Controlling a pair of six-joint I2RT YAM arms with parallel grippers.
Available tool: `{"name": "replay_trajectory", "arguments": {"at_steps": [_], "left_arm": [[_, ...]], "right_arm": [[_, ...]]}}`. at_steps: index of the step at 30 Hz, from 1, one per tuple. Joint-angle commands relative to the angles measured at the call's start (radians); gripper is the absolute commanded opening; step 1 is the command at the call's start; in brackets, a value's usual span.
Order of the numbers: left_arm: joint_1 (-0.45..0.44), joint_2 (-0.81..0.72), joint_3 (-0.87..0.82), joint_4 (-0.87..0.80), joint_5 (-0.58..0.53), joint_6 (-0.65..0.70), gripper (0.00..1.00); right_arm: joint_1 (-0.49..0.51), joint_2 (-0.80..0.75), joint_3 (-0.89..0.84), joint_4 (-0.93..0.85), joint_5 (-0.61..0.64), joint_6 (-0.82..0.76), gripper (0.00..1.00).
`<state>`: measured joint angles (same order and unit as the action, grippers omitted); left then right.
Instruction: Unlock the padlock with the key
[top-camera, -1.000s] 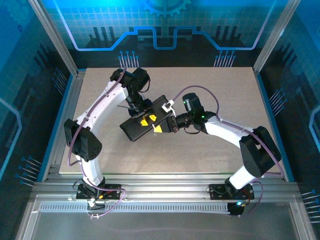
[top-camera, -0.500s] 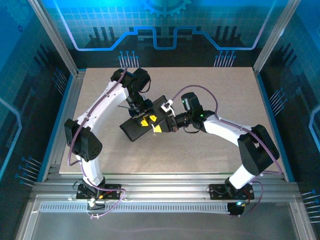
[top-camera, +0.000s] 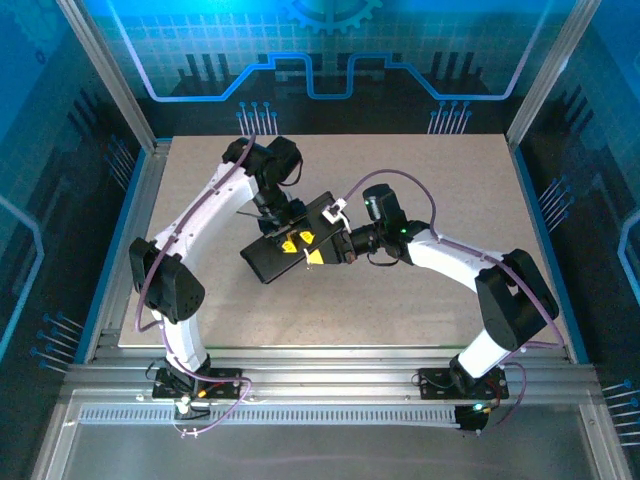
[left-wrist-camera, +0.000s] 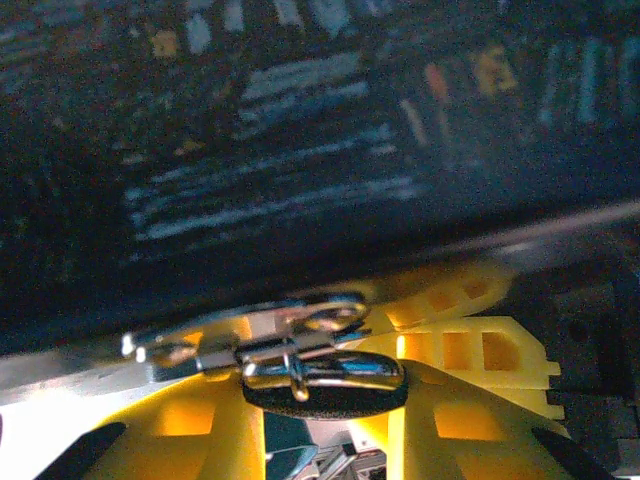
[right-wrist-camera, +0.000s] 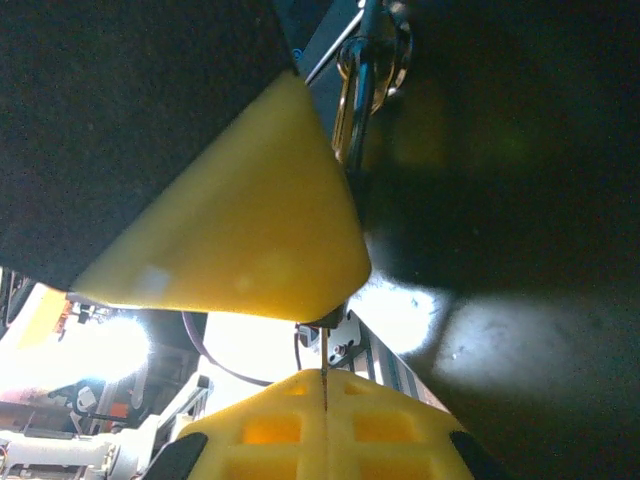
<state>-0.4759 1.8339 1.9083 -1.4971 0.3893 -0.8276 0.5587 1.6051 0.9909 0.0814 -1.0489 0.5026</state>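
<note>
Between barely parted left fingers (left-wrist-camera: 190, 425): padlock (left-wrist-camera: 325, 392)

Left arm (top-camera: 205, 205): white curved shells, black rounded joint housings, black wrist; left cable (top-camera: 148, 268) purple, run along the outside; black left base (top-camera: 195, 385) bolted to a rail
Right arm (top-camera: 450, 262): matching white shells and black joints; right cable (top-camera: 400, 178) purple, arched over the wrist; small green light (top-camera: 406, 234) on the wrist block; black right base (top-camera: 462, 385)
Left gripper (left-wrist-camera: 320, 400): yellow plastic fingers (left-wrist-camera: 470, 350) with square moulded pockets
Right gripper (right-wrist-camera: 325, 385): yellow fingers, grid of pockets, black lower corners
</note>
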Motion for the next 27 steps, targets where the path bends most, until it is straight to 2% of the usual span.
{"name": "replay_trajectory", "arguments": {"at_steps": [1,17,27], "left_arm": [[-0.009,-0.007,0.028,-0.031,0.031,0.036,0.09],[-0.028,0.002,0.038,-0.065,0.007,0.059,0.07],[-0.016,-0.023,-0.017,0.015,0.073,-0.010,0.06]], "right_arm": [[-0.017,0.006,0.012,0.018,-0.001,0.008,0.00],[-0.028,0.007,0.030,0.012,0.037,0.015,0.00],[-0.008,0.023,0.037,0.072,0.070,0.048,0.00]]}}
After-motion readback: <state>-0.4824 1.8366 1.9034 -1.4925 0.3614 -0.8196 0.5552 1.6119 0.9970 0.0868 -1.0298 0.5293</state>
